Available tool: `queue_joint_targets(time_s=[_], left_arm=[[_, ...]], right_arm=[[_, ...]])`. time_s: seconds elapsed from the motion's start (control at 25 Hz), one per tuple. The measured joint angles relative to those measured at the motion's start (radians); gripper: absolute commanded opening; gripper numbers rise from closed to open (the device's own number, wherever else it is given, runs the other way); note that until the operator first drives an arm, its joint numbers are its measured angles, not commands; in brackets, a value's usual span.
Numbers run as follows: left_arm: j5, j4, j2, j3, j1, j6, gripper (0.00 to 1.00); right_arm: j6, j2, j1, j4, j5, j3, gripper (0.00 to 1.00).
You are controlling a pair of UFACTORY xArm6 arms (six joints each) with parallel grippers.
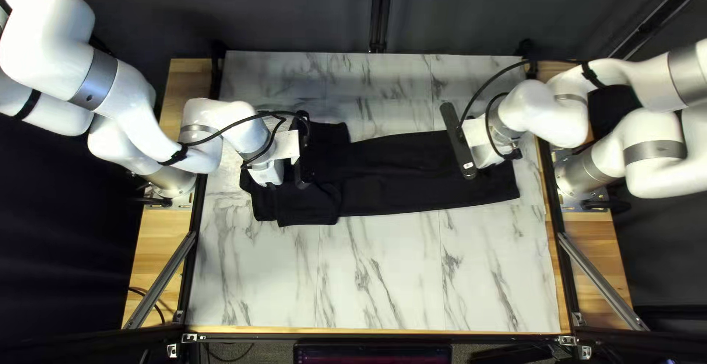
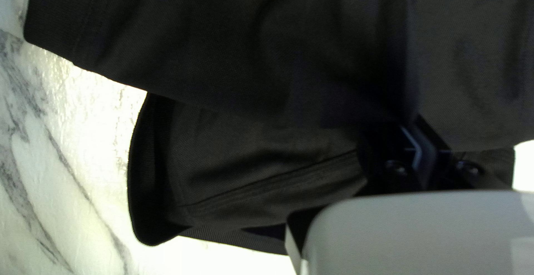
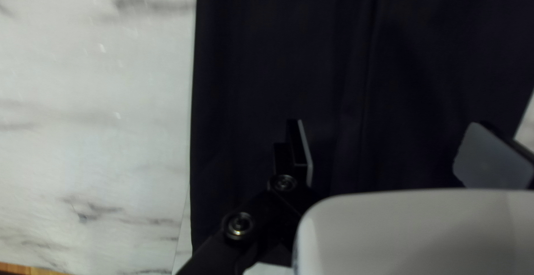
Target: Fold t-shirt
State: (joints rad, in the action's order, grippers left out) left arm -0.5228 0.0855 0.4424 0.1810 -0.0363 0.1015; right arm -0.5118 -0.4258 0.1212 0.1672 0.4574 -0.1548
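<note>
The black t-shirt (image 1: 398, 180) lies as a long strip across the table, with bunched, overlapping layers at its left end. Over that end is my left gripper (image 1: 300, 152), its fingertips hidden from above. In the left wrist view the left gripper (image 2: 414, 136) is shut on a raised fold of the shirt (image 2: 250, 47), and an open-edged part of cloth shows beneath. My right gripper (image 1: 458, 142) hovers above the strip's other end. In the right wrist view the right gripper (image 3: 384, 152) stands open over the shirt (image 3: 311, 58), with no cloth held between its fingers.
Around the shirt shows the marble-patterned tabletop (image 1: 383, 276), with a wide stretch on the near side. Metal frame bars (image 1: 600, 279) run along both sides of the table. Cables hang in loops at both wrists.
</note>
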Motion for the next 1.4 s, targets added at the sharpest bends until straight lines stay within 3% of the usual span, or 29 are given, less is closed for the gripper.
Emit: queue_joint_targets(time_s=[0.32,0.64,0.96,1.12,1.4], left_arm=[[-0.008,0.01,-0.004,0.011,0.008,-0.021,0.05],[-0.007,0.017,-0.014,0.016,0.016,-0.037,0.05],[-0.006,0.026,-0.02,0.019,0.022,-0.05,0.05],[-0.007,0.026,-0.022,0.02,0.023,-0.05,0.05],[-0.002,0.031,-0.029,0.023,0.023,-0.055,0.05]], right_arm=[[0.003,-0.095,0.082,-0.053,0.058,0.07,0.98],[0.084,-0.191,0.05,-0.075,0.125,0.13,1.0],[0.114,-0.128,0.028,-0.063,0.107,0.147,1.0],[0.145,-0.134,-0.009,-0.055,0.122,0.145,1.0],[0.324,-0.227,-0.155,-0.081,0.213,0.139,1.0]])
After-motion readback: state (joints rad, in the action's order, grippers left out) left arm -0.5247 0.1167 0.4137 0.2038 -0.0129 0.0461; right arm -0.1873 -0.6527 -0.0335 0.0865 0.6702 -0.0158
